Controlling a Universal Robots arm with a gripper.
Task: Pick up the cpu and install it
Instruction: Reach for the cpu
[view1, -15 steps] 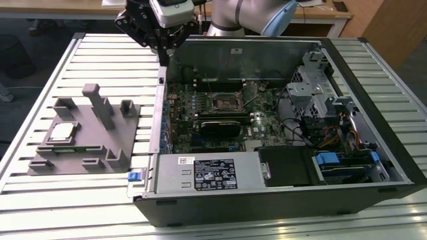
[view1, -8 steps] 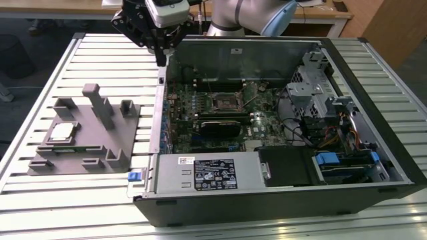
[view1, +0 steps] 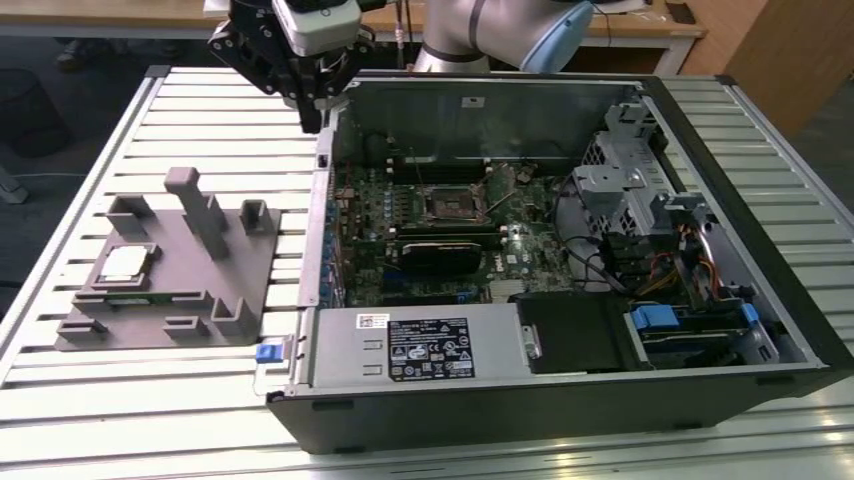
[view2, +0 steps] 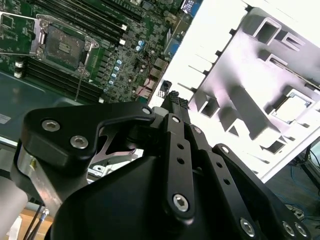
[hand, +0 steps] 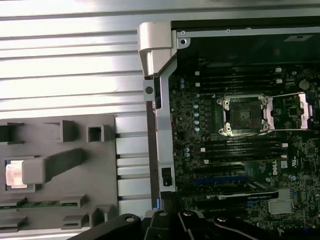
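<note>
Gripper (view1: 315, 118) of the arm (view1: 494, 30) hangs above the far corner of the open case (view1: 467, 100), on the exterior view's left, over the line where the case wall meets the slatted table (view1: 134, 400). In the exterior view and in the second wrist view (view2: 175, 99) its fingers converge to a single tip; the jaws are closed together and hold nothing.

The cpu (view1: 123, 263) lies flat in a square recess of the grey holder (view1: 187, 290), which rests on the table just beside the case, toward the exterior view's left. It appears as a pale, bright square in both wrist views (view2: 292, 107) (hand: 15, 175). The gripper is well apart from the cpu and touches neither it nor the holder.

Inside the case, the socket (view1: 450, 203) sits near the middle of the green board. In the first wrist view (hand: 244, 116) its metal plate is folded back beside it and its dark centre is bare. A grey box (view1: 497, 350) with a white label lies along the near wall of the case.
</note>
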